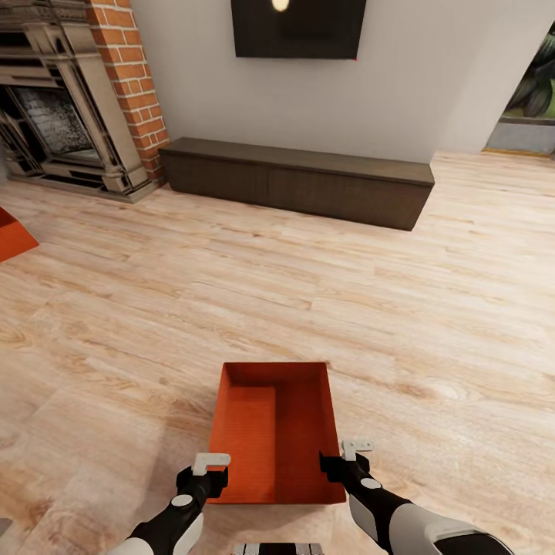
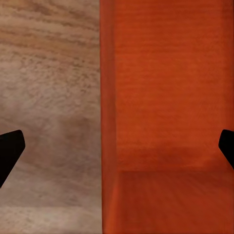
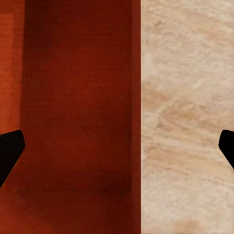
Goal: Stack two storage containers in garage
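A red-orange open-top storage container [image 1: 277, 432] rests on the light wood-plank floor [image 1: 432, 308] just in front of me. My left gripper [image 1: 210, 472] sits at its near left corner, and in the left wrist view [image 2: 117, 151] it is open, its fingers [image 2: 9, 148] wide apart astride the container's left wall [image 2: 108, 97]. My right gripper [image 1: 339, 459] is at the near right corner, open as well [image 3: 117, 151], straddling the right wall [image 3: 135, 97]. A corner of the second container [image 1: 11, 235] pokes in at the far left edge.
A long low dark cabinet [image 1: 301, 181] runs along the white back wall under a black screen [image 1: 297, 27]. A stone fireplace [image 1: 62, 116] and brick column [image 1: 131, 77] stand at the back left. A window [image 1: 532, 85] is at the far right.
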`<state>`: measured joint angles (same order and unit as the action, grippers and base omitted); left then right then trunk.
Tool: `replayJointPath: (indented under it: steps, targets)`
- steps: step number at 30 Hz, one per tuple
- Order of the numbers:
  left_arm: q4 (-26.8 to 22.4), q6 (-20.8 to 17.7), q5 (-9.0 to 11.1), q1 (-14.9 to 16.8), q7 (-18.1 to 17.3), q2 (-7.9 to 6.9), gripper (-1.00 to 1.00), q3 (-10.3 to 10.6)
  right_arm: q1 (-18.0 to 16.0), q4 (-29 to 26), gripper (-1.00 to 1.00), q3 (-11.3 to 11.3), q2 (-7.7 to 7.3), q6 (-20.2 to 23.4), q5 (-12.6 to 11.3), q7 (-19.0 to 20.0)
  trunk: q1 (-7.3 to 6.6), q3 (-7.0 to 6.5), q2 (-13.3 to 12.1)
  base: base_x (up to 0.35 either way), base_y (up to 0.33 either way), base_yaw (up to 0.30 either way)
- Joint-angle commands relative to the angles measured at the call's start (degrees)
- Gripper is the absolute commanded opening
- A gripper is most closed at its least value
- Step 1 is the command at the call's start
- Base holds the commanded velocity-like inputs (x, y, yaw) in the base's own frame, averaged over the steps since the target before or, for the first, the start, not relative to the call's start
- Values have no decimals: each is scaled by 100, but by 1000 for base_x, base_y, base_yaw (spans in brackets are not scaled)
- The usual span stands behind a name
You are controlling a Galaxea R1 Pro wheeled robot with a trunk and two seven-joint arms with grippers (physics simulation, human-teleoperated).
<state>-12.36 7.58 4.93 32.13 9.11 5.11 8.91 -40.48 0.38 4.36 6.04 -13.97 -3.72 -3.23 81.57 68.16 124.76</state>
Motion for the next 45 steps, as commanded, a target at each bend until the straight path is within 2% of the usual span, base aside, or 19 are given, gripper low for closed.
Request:
replayJointPath:
  steps: [1, 4, 39, 45]
  targets:
    - [6, 21, 52, 4, 30, -1, 100, 49, -3, 6, 100, 47, 2, -18, -37, -20, 22, 22, 43, 0, 0, 0]
    - [6, 23, 52, 4, 31, -1, 100, 49, -3, 6, 100, 47, 2, -18, -35, -20, 88, 76, 163, 0, 0, 0]
    - [6, 25, 52, 3, 33, -1, 100, 49, -3, 6, 100, 51, -1, -17, -27, 36, 88, 76, 163, 0, 0, 0]
    - [6, 25, 52, 3, 32, -1, 100, 49, -3, 6, 100, 48, -70, -16, -30, 33, 88, 76, 163, 0, 0, 0]
